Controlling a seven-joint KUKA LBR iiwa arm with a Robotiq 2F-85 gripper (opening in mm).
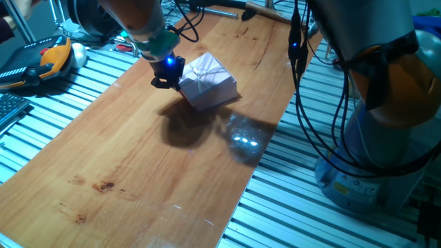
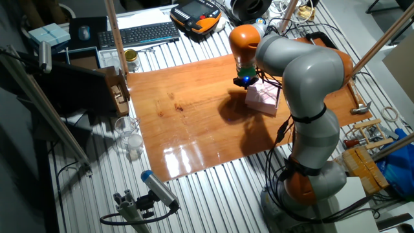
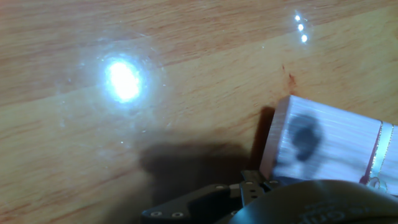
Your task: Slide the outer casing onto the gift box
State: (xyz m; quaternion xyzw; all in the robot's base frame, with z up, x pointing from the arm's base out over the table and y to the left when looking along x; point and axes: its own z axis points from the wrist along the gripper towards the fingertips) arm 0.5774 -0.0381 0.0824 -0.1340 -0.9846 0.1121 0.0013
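Casing (image 1: 209,80) sits tilted in the upper middle of the frame, ribbon cross up, one edge raised off the worktop (image 1: 138,165). I have the end effector (image 1: 165,76) against its left side, pinching that edge as far as I can judge, probably to keep the open end aimed for sliding. I cannot see the gift box; it may sit inside or behind.

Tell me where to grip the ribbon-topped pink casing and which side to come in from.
Take the outer casing across two opposite flat side walls, near mid-height, coming from above. It is a square block whose ribboned top faces up and looks tilted, so the fingers probably need to match that tilt. The gripper is already at its left edge in one fixed view; whether it is clamped cannot be told.
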